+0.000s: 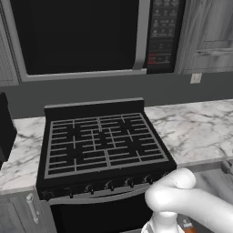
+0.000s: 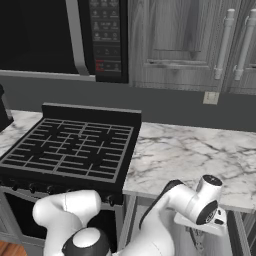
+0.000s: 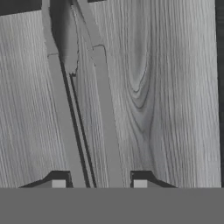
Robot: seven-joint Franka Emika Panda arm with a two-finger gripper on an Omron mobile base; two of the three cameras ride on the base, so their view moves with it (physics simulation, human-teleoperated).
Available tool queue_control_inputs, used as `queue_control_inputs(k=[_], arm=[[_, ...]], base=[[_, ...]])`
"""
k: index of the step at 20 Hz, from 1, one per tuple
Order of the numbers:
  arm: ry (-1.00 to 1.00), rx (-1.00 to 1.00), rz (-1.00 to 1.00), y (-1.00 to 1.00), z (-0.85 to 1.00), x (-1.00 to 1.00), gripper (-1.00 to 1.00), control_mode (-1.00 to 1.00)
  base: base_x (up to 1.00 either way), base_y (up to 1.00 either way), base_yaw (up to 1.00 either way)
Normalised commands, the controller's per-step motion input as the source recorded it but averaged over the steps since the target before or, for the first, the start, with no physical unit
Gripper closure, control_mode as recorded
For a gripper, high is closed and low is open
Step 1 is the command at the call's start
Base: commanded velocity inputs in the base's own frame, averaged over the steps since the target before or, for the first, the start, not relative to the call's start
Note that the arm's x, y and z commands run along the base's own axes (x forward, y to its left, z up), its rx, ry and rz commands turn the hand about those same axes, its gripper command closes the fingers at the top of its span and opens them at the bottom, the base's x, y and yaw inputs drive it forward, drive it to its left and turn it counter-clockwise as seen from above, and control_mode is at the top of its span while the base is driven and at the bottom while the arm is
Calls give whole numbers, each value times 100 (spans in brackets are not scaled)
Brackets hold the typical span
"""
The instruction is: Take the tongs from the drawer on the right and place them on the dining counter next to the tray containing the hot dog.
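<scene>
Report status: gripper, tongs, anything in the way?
Gripper down in the drawer, jaws straddling both arms of the tongs, not yet closed on them. Tongs flat on drawer floor. Nothing blocking.

White arm (image 2: pixel 170 210) bent at the elbow, forearm reaching down and to the right, wrist low. Gripper (image 3: pixel 99 183) pointing downward, its two dark fingertips (image 3: pixel 58 183) parted, one on each side of the tongs (image 3: pixel 83 113).
</scene>
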Motion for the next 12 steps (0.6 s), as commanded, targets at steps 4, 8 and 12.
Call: queue_control_inputs(k=[4, 8, 12], arm=[[0, 0, 0, 1, 52, -15, 100, -100], [-5, 0, 0, 0, 31, -38, 100, -100], [-7, 0, 0, 0, 13, -76, 100, -100]], base=[[0, 0, 0], [0, 0, 0], [0, 0, 0]])
